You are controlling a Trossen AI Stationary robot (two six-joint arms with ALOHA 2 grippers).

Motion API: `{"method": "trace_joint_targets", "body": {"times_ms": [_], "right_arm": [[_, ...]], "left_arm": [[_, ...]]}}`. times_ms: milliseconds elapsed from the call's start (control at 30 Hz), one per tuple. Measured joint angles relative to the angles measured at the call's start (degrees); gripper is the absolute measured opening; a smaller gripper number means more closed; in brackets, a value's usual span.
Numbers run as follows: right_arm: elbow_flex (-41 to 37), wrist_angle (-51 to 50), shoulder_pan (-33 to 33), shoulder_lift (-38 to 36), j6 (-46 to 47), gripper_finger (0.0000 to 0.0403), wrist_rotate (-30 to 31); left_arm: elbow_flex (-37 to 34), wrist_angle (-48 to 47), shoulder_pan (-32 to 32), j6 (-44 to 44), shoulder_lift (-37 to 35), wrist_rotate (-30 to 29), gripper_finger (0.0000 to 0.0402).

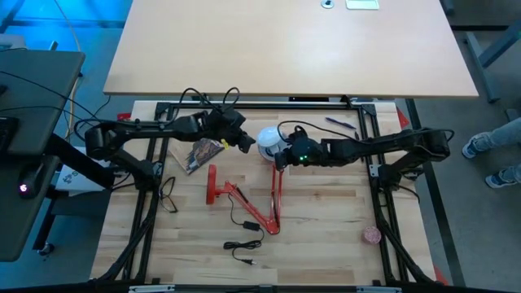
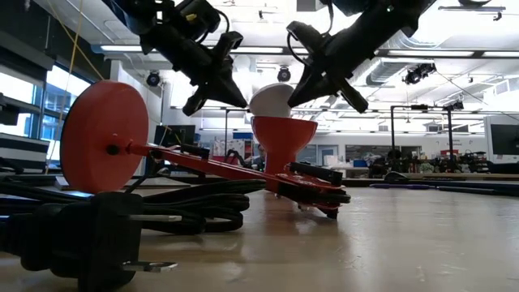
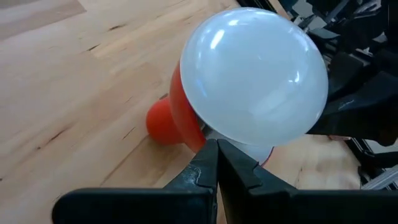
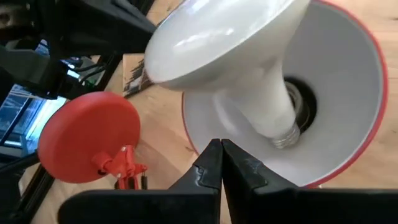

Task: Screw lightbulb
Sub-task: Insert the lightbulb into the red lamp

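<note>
Left hand (image 1: 244,143) sits just left of the lightbulb (image 1: 267,138), fingers pressed together, holding nothing. Bulb stands in the lamp shade (image 4: 348,118), dome up, but its long axis is tilted: the threaded neck (image 4: 283,134) leans against the socket (image 4: 305,106) rather than lining up with it, so my read is it needs straightening before any turning. Right hand (image 1: 282,156) is just right of the shade, fingers also closed and empty. Both hands look about equally near. Plenty of bare desk (image 1: 326,236) around; lamp base (image 2: 104,136) and power cord (image 1: 244,248) lie clear of the bulb.
</note>
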Motion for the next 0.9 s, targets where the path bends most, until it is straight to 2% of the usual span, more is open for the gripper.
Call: {"method": "trace_joint_targets", "body": {"times_ms": [100,267,533,700,767,900], "right_arm": [[0.0,-0.8,0.0,0.0,0.0,0.0000,-0.2],[0.0,-0.8,0.6,0.0,0.0,0.0000,-0.5],[0.0,-1.2,0.8,-1.8,-1.5,0.0000,-1.6],[0.0,-10.3,0.6,-6.9,-2.9,0.0000,0.7],[0.0,-13.9,0.3,-8.2,-3.7,0.0000,0.7],[0.0,-13.7,-0.4,-8.9,-4.1,0.0000,1.5]], "left_arm": [[0.0,1.1,-0.2,-0.4,0.5,-1.4,0.0000],[0.0,2.9,0.0,-1.4,0.5,-6.9,0.0000],[0.0,5.5,2.5,-1.5,0.5,-10.3,0.0000],[0.0,6.2,4.9,-1.4,0.7,-10.3,0.0000],[0.0,7.5,6.3,-1.5,1.5,-8.7,0.0000],[2.5,9.4,9.0,-3.8,6.9,0.8,0.0000]]}}
